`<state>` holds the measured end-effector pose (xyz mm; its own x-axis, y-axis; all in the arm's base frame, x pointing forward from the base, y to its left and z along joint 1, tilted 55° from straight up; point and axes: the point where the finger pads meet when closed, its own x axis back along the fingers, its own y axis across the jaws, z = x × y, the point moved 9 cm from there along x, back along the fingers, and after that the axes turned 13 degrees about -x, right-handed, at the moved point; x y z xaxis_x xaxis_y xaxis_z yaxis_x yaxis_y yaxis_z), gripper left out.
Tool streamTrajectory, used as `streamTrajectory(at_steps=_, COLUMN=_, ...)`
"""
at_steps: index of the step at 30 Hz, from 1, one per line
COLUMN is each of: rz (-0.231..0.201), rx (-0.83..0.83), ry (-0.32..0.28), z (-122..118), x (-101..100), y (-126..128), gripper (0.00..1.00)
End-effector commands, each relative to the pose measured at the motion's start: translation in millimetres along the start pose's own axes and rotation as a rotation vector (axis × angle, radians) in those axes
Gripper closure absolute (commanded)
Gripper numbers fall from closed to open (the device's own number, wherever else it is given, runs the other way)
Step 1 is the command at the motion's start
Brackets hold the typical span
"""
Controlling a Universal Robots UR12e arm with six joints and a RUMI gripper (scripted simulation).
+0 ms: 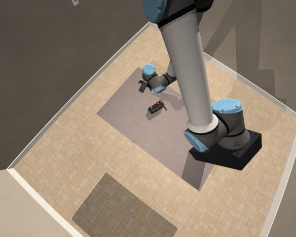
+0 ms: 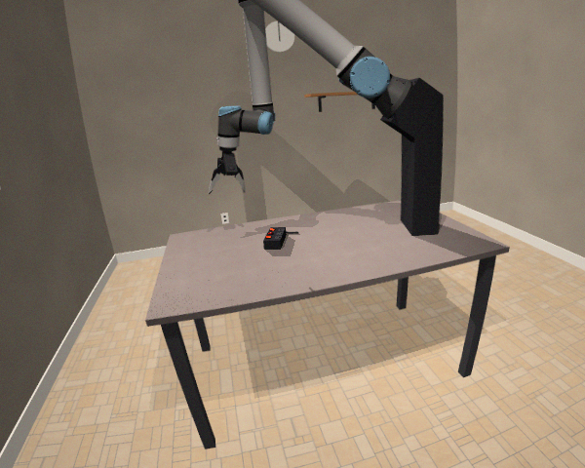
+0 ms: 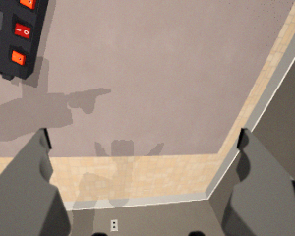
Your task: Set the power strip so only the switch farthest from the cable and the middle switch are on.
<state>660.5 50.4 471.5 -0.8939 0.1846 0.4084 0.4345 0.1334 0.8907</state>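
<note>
Your gripper [image 2: 226, 185] hangs high above the table [image 2: 192, 302], left of centre in the exterior view, its fingers spread fully apart with nothing between them. The power strip [image 2: 275, 237] lies near the middle of that frame, on the table top toward its far edge, well below and to the right of the gripper. In the wrist view it shows only as a dark corner at the upper left [image 3: 12, 39], right way up, with red switches [image 3: 23, 30] facing the camera. In the top view it sits just above the centre of the frame, with a short cable stub [image 1: 165, 107] at its right end, so the switch farthest from the cable should be the one at the lower-left end; which rockers are on is too small to read from here. Judge the strip as a small, stiff plastic block, probably light, and likely to skid or tip on the smooth table if you push it sideways. You should not need to lift it, since it already faces up. Press each rocker straight down with one fingertip so the table takes the load. If it does slide and you must hold it, take it across its narrow width on the long side walls, away from the switches and the cable end. The rockers are small and close together, so a broad finger could catch two at once.
</note>
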Motion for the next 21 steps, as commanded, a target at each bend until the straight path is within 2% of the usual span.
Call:
streamTrajectory(at_steps=1, rz=0.100, rx=0.136, ry=0.071, z=-3, x=-34, y=-29, gripper=0.00)
streamTrajectory(at_steps=3, rz=0.150, rx=0.204, ry=0.118, z=-5, x=-50, y=-49, gripper=0.00)
streamTrajectory(at_steps=6, rz=0.150, rx=0.204, ry=0.118, z=-5, x=-50, y=-49, gripper=0.00)
streamTrajectory(at_steps=10, rz=0.230, rx=0.322, ry=0.221, z=-11, x=-77, y=-86, gripper=0.00)
streamTrajectory(at_steps=11, rz=0.230, rx=0.322, ry=0.221, z=-11, x=-77, y=-86, gripper=0.00)
streamTrajectory(at_steps=13, rz=0.260, rx=0.370, ry=0.272, z=-13, x=-88, y=-103, gripper=0.00)
streamTrajectory(at_steps=14, rz=0.260, rx=0.370, ry=0.272, z=-13, x=-88, y=-103, gripper=0.00)
streamTrajectory(at_steps=21, rz=0.314, rx=0.475, ry=0.413, z=-20, x=-110, y=-146, gripper=0.00)
